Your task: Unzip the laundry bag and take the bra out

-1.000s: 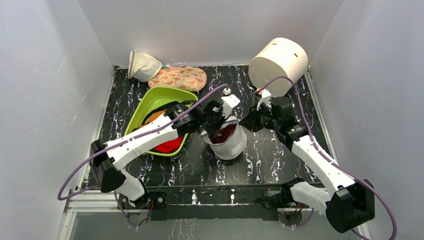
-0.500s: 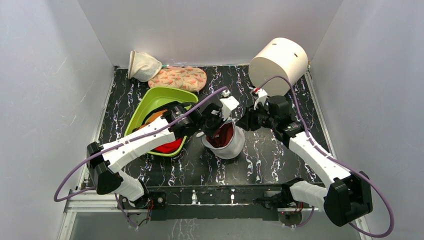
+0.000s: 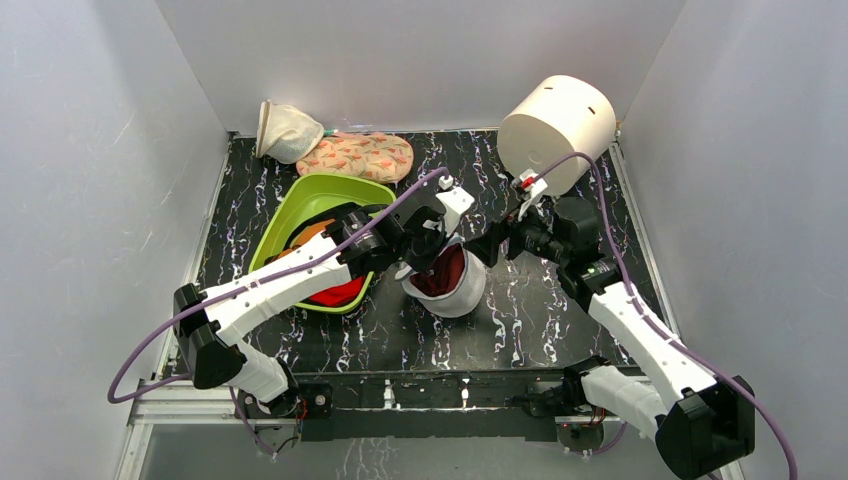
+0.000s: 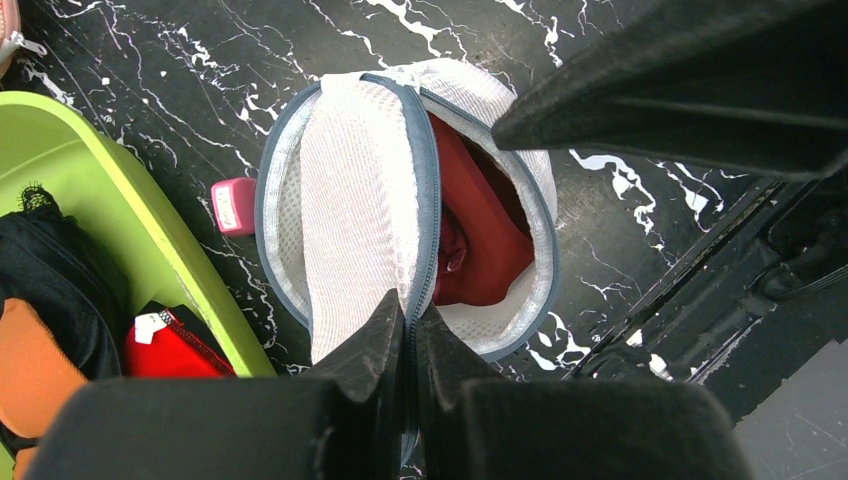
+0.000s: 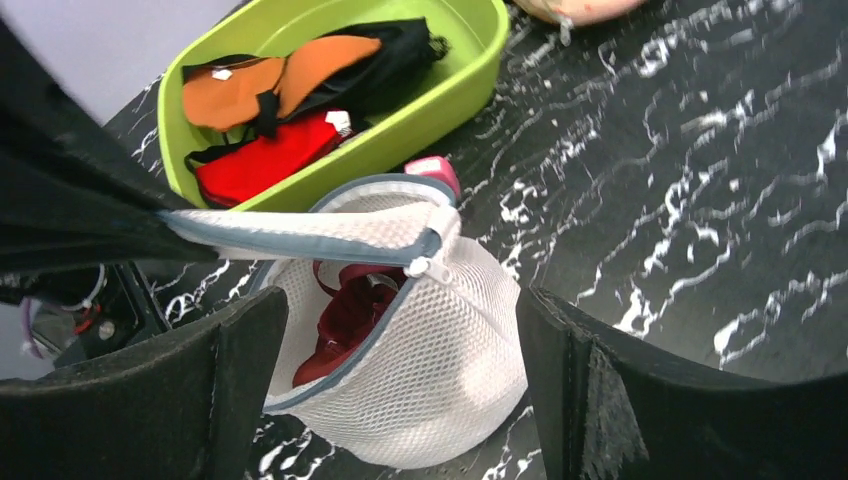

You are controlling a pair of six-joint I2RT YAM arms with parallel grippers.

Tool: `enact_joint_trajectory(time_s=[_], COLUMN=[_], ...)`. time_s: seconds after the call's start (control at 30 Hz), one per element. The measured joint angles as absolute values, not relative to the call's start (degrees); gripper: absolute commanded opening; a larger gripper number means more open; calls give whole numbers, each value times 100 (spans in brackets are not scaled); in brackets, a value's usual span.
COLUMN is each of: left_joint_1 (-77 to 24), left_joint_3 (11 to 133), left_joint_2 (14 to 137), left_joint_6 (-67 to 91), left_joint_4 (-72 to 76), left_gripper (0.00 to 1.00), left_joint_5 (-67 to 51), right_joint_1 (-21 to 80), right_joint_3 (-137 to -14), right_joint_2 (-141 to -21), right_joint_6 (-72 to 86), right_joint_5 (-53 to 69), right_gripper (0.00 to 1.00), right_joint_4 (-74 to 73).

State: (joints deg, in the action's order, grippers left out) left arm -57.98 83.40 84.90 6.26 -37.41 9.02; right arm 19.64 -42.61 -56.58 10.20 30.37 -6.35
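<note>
The laundry bag (image 3: 463, 297) is a white mesh dome with a grey zip rim, and it stands unzipped in the middle of the table. Inside it lies the dark red bra (image 3: 445, 272), also seen from the left wrist (image 4: 485, 240) and the right wrist (image 5: 345, 315). My left gripper (image 4: 410, 320) is shut on the zip edge of the bag's lifted flap (image 4: 360, 190). My right gripper (image 5: 398, 300) stands open just right of the bag (image 5: 440, 370), fingers on either side of it and apart from it. The white zip pull (image 5: 418, 266) hangs free.
A green basin (image 3: 318, 193) holding red, orange and black garments sits left of the bag. A small pink object (image 4: 232, 205) lies between them. At the back are a cream mesh pouch (image 3: 285, 130), a floral cloth (image 3: 360, 155) and a big white cylinder (image 3: 557, 125).
My right gripper has gone from shut to open and risen slightly. The left gripper has kept its hold on the flap, and the bag has stayed in about the same spot.
</note>
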Motion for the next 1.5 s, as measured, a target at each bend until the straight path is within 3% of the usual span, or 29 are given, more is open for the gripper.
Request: enact_joint_trajectory(time_s=[0.27,0.57,0.73,1.0,1.2,1.27,1.4,1.5], left_joint_1=[-5798,-5778,-5774,-5793,-5793,-5793,-5793,-5782], left_joint_3=[8340,8337,8241,8053,7828,7806,7749,7601], left_joint_2=[8490,8486,8405,8097,7756,7703,7671,7603], left_joint_6=[513,475,491,526,639,694,886,1127], left_joint_4=[-3774,-3826,-3804,-3612,-3371,-3293,-3142,-2961], left_gripper=[0,3,5,13,19,27,64,86], left_joint_5=[851,814,770,530,469,480,604,786], right_joint_1=[2309,2733,2738,2803,2847,2851,2851,2869], right_joint_3=[-3492,-3791,-3760,-3376,-3201,-3177,-2816,-2403], right_joint_2=[-5527,-6366,-6517,-6558,-6678,-6698,-6698,-6702], right_joint_6=[-812,-2370,-2519,-2088,-1702,-1540,-954,-386], right_joint_5=[4552,4882,5013,4987,5002,4971,4543,4187], right_gripper=[69,56,63,61,35,28,2,0], right_joint_4=[937,1369,1710,2790,3371,3500,4038,4482])
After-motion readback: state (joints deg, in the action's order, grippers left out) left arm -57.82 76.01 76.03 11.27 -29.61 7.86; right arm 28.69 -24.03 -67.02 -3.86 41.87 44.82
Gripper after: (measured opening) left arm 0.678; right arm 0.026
